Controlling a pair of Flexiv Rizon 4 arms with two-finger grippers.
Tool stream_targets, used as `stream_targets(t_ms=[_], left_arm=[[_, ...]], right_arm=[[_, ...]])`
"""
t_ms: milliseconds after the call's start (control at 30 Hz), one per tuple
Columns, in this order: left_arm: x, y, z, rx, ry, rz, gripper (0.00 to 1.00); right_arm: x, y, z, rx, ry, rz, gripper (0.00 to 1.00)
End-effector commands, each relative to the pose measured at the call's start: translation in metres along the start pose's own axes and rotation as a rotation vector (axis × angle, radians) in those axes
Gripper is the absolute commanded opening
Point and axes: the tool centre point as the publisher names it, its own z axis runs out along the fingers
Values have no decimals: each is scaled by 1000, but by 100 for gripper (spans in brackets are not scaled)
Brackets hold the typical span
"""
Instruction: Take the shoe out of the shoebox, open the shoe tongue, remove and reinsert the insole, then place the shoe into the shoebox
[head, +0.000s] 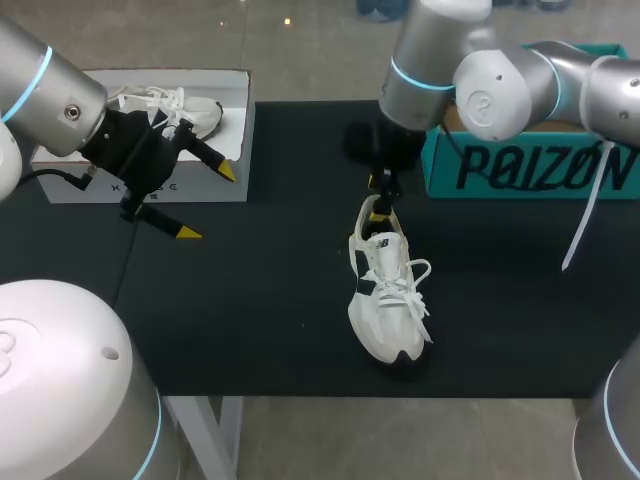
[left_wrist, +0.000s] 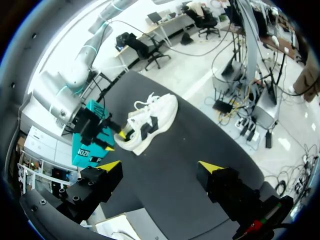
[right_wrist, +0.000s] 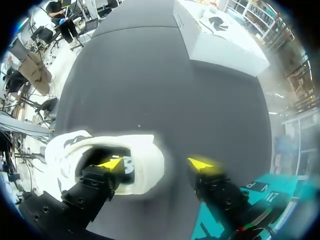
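A white sneaker (head: 385, 300) with a dark side stripe lies on the black mat, toe toward the table's front edge. My right gripper (head: 378, 205) stands at its heel. In the right wrist view its fingers straddle the heel collar of the sneaker (right_wrist: 145, 155): one yellow tip is inside the shoe's mouth, the other is outside behind the heel with a gap showing. The white shoebox (head: 150, 185) sits at the far left with a second white shoe (head: 175, 108) in it. My left gripper (head: 208, 202) hangs open and empty in front of that box, looking toward the sneaker (left_wrist: 150, 120).
A teal box (head: 530, 165) stands at the back right, just behind my right arm. The black mat (head: 280, 300) covers the table between both boxes. A white strap hangs off my right arm, in front of the teal box.
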Motion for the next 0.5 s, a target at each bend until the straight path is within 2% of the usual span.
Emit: stream_targets(t_ms=[33,67,233,267,500], left_arm=[[0,-1,0,-4,3,0,100],[0,-1,0,-4,3,0,100],[0,-1,0,-4,3,0,100],[0,-1,0,-4,3,0,100],[0,-1,0,-4,3,0,100]], right_arm=[[0,0,-1,8,-3,3,60],[1,0,-1,10,-4,2,51],[1,0,-2,14,-6,0,44],[2,1,-2,16,-6,-1,37],[7,2,-2,7,-4,-6,13]])
